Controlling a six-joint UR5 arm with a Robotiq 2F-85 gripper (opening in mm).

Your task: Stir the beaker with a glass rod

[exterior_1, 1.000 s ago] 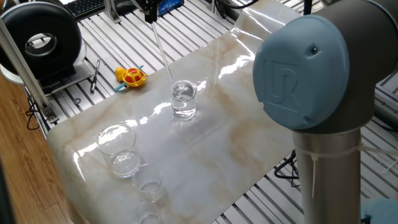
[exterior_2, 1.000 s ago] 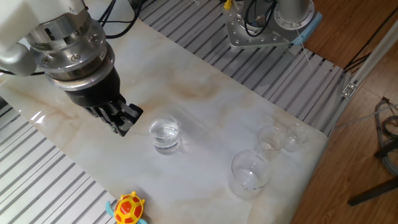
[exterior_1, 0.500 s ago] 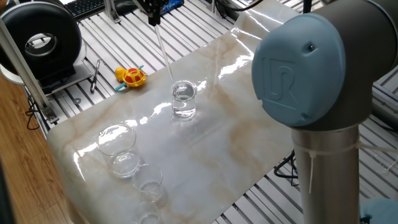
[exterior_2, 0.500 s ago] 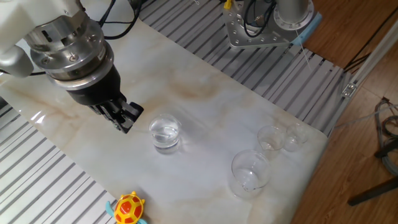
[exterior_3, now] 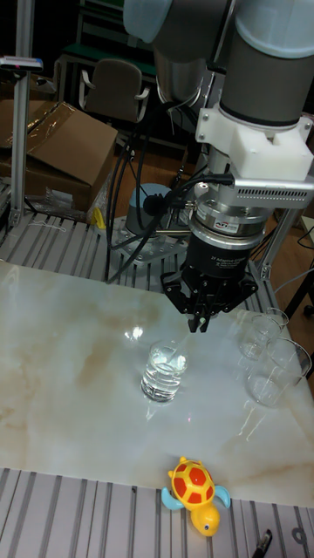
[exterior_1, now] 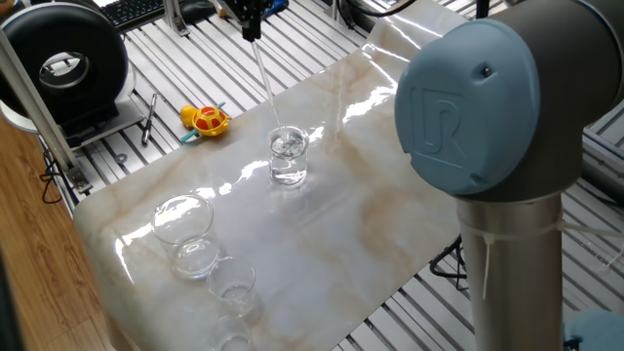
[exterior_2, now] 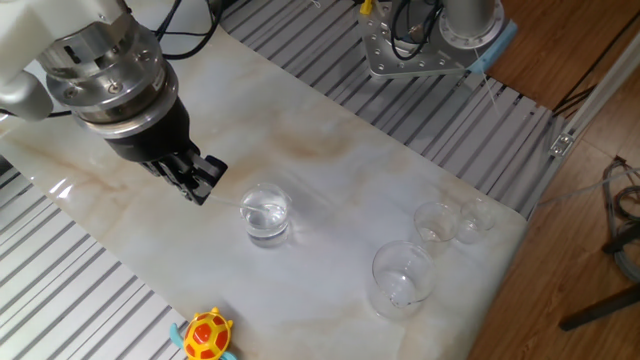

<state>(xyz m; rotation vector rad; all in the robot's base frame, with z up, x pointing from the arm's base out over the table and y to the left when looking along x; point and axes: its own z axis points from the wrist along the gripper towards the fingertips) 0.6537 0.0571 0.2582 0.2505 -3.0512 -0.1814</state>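
Observation:
The beaker (exterior_1: 289,156) (exterior_2: 265,213) (exterior_3: 164,371), a small clear cylinder holding clear liquid, stands upright mid-table. My gripper (exterior_1: 252,19) (exterior_2: 196,184) (exterior_3: 198,325) hangs above and beside it, shut on the top of the glass rod (exterior_1: 265,86). The thin rod slants down from the fingers, and its lower end reaches the beaker's mouth. Whether the tip touches the liquid cannot be told. In the other fixed view and the tall view the rod is almost invisible.
A yellow and red toy turtle (exterior_1: 205,119) (exterior_3: 196,493) lies near one table edge. A round glass vessel (exterior_1: 183,219) (exterior_2: 403,280) and small glass cups (exterior_1: 232,283) (exterior_2: 437,222) stand near the opposite corner. The arm's blue joint (exterior_1: 478,107) fills the foreground.
My gripper has shifted a little toward the beaker with the rod in it, bringing the rod's lower end from beside the rim to the beaker's mouth. The beaker has not moved.

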